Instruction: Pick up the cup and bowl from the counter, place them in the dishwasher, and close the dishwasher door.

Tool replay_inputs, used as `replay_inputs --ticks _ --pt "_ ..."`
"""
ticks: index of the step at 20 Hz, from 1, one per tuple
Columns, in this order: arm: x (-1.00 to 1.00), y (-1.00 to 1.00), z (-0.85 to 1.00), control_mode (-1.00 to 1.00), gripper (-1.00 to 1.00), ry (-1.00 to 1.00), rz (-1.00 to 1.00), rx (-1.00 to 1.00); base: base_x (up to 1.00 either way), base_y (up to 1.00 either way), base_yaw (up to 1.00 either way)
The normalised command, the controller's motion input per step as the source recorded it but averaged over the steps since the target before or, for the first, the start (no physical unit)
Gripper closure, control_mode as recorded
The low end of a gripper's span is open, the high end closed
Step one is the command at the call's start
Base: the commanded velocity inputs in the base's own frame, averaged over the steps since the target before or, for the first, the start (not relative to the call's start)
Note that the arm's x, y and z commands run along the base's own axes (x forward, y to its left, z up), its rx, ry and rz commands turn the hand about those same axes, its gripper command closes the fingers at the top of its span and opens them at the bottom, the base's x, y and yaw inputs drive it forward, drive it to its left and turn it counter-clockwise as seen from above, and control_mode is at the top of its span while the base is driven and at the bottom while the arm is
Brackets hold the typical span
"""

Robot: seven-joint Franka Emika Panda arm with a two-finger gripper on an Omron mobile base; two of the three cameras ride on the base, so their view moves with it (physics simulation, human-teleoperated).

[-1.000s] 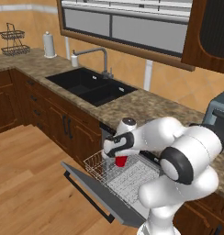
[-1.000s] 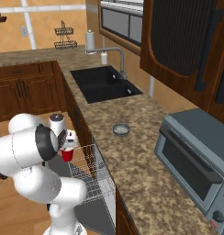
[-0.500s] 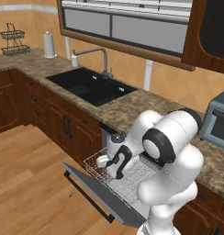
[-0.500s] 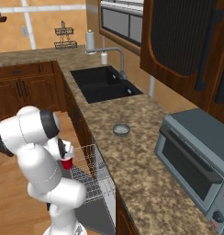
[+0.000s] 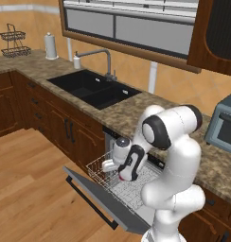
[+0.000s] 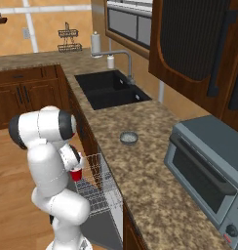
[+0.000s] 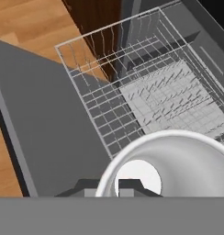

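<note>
Midway through the task, judging by the scene. Gripper [image 6: 76, 168] clamped shut on the red cup [image 6: 76, 173], held upright just above the white wire rack [image 7: 132, 87] of the open dishwasher [image 5: 136, 189], cup's white inside [image 7: 178, 160] directly ahead of the fingertips. Not yet released. Grey bowl [image 6: 128, 138] waiting on the counter [image 6: 150, 180], up and off to the gripper's far side, well apart. Dishwasher door [image 5: 96, 198] tilted partly open beneath the gripper, yet to be closed.
</note>
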Motion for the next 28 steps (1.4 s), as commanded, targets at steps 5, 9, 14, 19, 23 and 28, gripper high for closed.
replay_inputs --ticks 5,9,14,19,23,28 --pt "0.17 0.00 -0.45 -1.00 1.00 0.00 -0.01 -0.07 0.00 0.00 0.00" --pt "0.11 0.00 -0.64 -1.00 1.00 0.00 0.00 -0.08 0.00 0.00 0.00" --pt "0.08 0.00 -0.67 -1.00 1.00 0.00 0.00 -0.09 0.00 0.00 0.00" --pt "0.20 0.00 -0.48 -1.00 1.00 0.02 0.00 -0.03 0.00 0.00 0.00" --pt "0.15 0.00 -0.50 -1.00 1.00 0.01 0.00 -0.03 0.00 0.00 0.00" --pt "0.05 0.00 -0.38 -1.00 1.00 0.00 0.00 -0.01 0.00 0.00 0.00"
